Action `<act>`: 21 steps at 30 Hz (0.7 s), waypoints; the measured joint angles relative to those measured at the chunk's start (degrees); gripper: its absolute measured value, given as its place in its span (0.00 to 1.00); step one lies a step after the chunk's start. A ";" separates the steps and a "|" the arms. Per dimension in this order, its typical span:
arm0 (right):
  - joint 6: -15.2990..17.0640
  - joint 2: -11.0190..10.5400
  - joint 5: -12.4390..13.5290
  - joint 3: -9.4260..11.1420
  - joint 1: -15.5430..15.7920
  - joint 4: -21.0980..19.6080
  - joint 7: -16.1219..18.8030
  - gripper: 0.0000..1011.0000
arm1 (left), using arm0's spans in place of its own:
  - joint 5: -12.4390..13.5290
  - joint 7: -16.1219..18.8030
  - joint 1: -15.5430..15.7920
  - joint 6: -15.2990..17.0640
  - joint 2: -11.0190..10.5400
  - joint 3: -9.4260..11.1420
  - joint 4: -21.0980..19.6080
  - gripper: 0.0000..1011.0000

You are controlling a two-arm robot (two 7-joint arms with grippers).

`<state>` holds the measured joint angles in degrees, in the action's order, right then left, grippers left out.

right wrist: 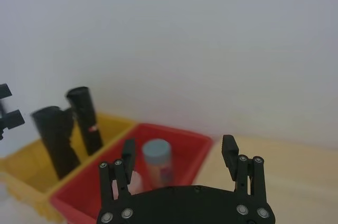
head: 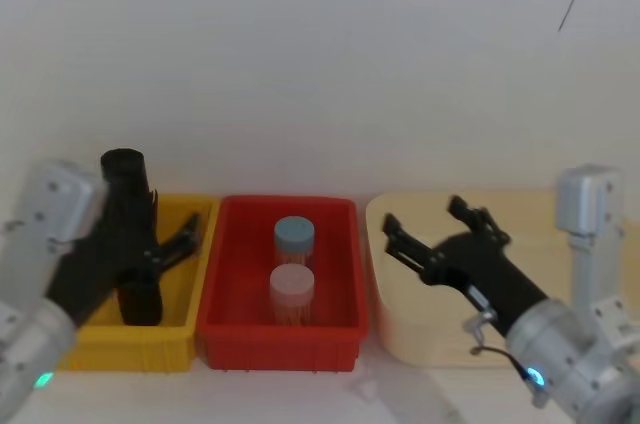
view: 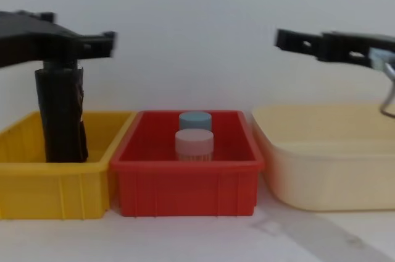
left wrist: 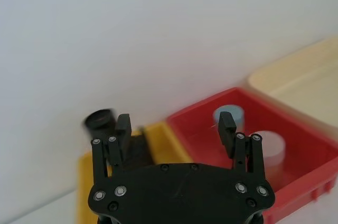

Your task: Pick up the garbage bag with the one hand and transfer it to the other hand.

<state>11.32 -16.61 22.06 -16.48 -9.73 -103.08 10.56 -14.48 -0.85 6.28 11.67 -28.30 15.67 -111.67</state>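
Left claw (left wrist: 175,127) gapes near two garbage bags (right wrist: 54,139).

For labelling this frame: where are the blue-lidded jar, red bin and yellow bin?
blue-lidded jar (head: 294,233): head view, on its lid.
red bin (view: 185,195): chest view, on its front wall.
yellow bin (view: 55,194): chest view, on its front wall.
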 joint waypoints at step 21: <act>14.11 2.74 -3.89 -9.63 -11.75 1.16 1.82 0.99 | -12.58 -8.67 -11.90 -2.37 -5.21 -17.49 -2.75 0.99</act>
<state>25.43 -13.87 18.17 -26.10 -21.48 -101.93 12.39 -27.07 -9.51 -5.62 9.31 -33.51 -1.82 -114.42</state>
